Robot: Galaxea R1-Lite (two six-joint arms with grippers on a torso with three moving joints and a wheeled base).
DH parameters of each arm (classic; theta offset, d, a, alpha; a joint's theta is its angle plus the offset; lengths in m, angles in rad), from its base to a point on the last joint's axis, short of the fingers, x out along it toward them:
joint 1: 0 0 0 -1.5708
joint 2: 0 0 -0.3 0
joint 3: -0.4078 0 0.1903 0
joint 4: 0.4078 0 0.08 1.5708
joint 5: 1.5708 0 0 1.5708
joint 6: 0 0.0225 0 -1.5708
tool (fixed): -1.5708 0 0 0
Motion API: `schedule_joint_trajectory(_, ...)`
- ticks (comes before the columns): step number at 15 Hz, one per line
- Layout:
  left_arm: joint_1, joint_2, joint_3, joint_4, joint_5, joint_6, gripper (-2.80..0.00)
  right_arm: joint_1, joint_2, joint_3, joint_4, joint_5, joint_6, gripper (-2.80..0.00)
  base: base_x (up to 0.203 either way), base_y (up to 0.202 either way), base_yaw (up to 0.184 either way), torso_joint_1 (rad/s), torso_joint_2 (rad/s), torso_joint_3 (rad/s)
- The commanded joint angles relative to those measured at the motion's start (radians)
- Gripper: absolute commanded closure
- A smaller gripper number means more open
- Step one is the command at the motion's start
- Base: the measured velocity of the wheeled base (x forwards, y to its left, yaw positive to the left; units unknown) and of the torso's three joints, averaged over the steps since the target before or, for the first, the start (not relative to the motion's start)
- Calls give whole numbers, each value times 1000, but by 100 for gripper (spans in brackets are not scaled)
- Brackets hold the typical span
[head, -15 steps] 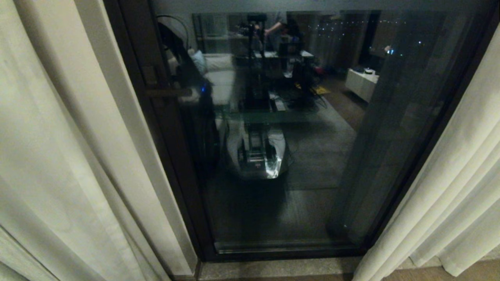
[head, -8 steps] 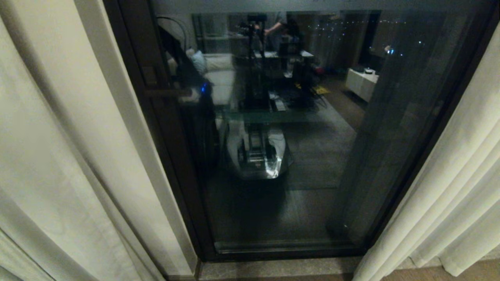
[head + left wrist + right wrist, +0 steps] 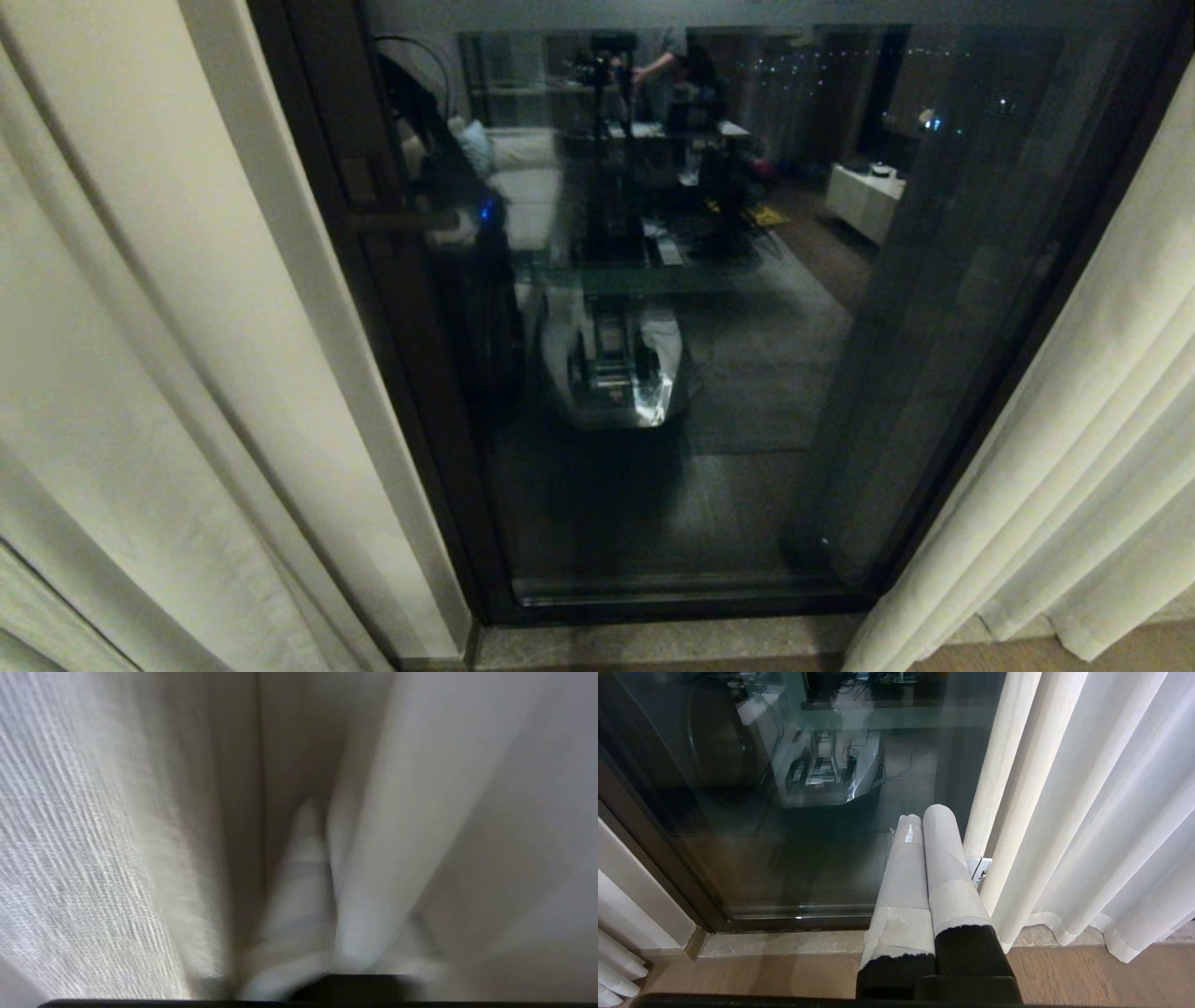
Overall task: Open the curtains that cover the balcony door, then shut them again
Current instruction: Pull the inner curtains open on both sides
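Left curtains (image 3: 140,373) shifted, balcony door (image 3: 653,373) uncovered

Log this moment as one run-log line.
curtains: parted | door: uncovered | left gripper: in curtain folds | right gripper: shut, parked

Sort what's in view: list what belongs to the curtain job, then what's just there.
Job things:
curtains
balcony door
door handle
left hand, among the curtain folds

Just there:
right hand, idle in front of the door
wooden floor
stone sill
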Motion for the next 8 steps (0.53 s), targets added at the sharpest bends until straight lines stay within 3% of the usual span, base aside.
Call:
schedule_joint_trajectory(1, -8, -39, 2, -12, 1, -1, -280, 1, 2, 0, 0, 0, 0, 0, 0, 0, 0, 0, 0, 0)
schedule_joint_trajectory(8, -25, -206, 157, 5, 0, -1, -280, 1, 2, 0, 0, 0, 0, 0, 0, 0, 0, 0, 0, 0)
